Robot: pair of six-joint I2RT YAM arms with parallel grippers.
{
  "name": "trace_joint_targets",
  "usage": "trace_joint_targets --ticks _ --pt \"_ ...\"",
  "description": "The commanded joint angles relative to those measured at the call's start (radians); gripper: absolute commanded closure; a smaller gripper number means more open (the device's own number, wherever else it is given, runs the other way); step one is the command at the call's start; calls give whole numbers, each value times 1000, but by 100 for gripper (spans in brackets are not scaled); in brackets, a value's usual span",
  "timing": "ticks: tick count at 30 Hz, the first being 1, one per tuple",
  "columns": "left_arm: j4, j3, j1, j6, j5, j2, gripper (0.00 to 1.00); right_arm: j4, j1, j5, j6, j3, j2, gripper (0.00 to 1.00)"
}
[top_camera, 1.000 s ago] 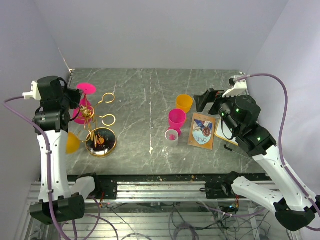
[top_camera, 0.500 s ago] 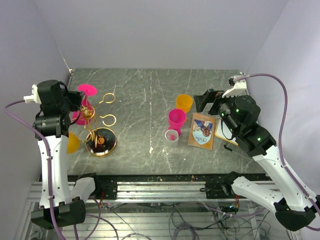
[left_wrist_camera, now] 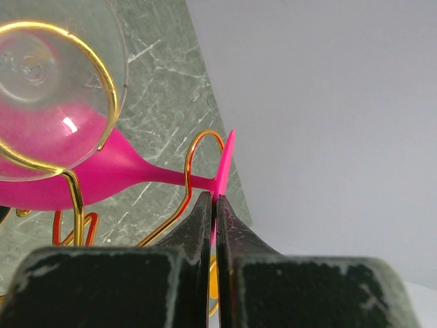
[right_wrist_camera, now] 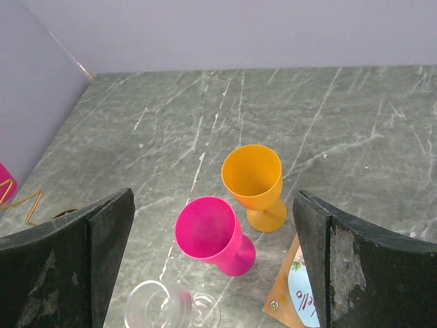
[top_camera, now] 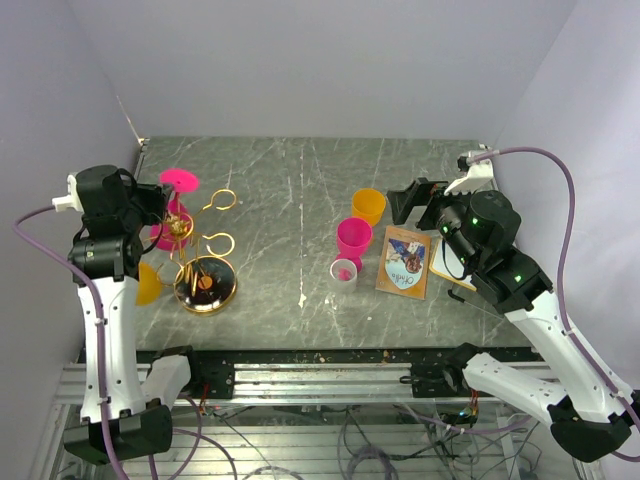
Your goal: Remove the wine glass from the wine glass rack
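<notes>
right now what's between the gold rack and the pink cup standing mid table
Only bare marble table. The top view shows nothing standing between the wine glass rack and the pink cup.

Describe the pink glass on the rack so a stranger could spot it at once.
Look to the table's left edge, where a gold rack stands. A pink glass hangs there, its stem through a wire loop and its foot pinched in the left jaws. The other pink glass stands upright mid-table, and the orange glass nearby differs in colour.
</notes>
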Motion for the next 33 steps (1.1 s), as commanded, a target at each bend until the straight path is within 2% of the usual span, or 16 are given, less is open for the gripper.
trace_joint_targets --ticks 1,7,18,28,33 --pt "45 -23 6 -52 76 -13 93 9 6 9 -1 -2 -1 0" --pt "173 -92 7 -113 139 -16 93 12 6 8 -3 -4 0 0" --pt "288 -130 12 -112 157 -5 93 13 5 15 -7 -5 0 0" --pt "375 -151 13 -101 208 10 93 10 5 12 -6 1 11 0" --pt "352 -163 14 -121 229 -12 93 7 6 5 -3 7 21 0"
